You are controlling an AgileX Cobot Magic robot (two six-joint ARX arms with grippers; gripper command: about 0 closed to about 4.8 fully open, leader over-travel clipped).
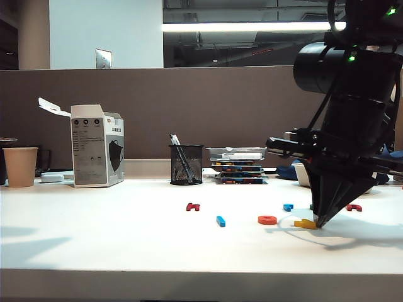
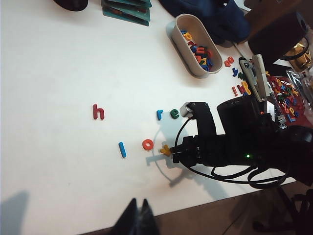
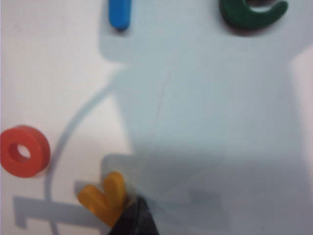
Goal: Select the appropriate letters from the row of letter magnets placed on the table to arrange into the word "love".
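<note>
Fingers pinched together, our right gripper [image 1: 321,221] presses its tip against the yellow V [image 3: 103,197] on the table [image 1: 126,239], beside the orange ring [image 3: 23,151]. Our left gripper [image 2: 138,218] hovers apart, fingers narrow, holding nothing.

Exterior view: the right gripper [image 1: 321,221] stands in front of the green letter [image 1: 312,207], leaving only a sliver visible, and covers part of the yellow V [image 1: 305,223]. Right wrist view: the green letter [image 3: 252,12] and the light blue letter [image 3: 120,13] are cut off by the frame edge; the gripper's dark tip [image 3: 132,220] is blurred and overlaps the yellow V [image 3: 103,197]. Left wrist view: the left gripper [image 2: 138,215] shows only its dark tips at the frame edge; the magnets in the oval tub [image 2: 182,41] are too small to read.
</note>
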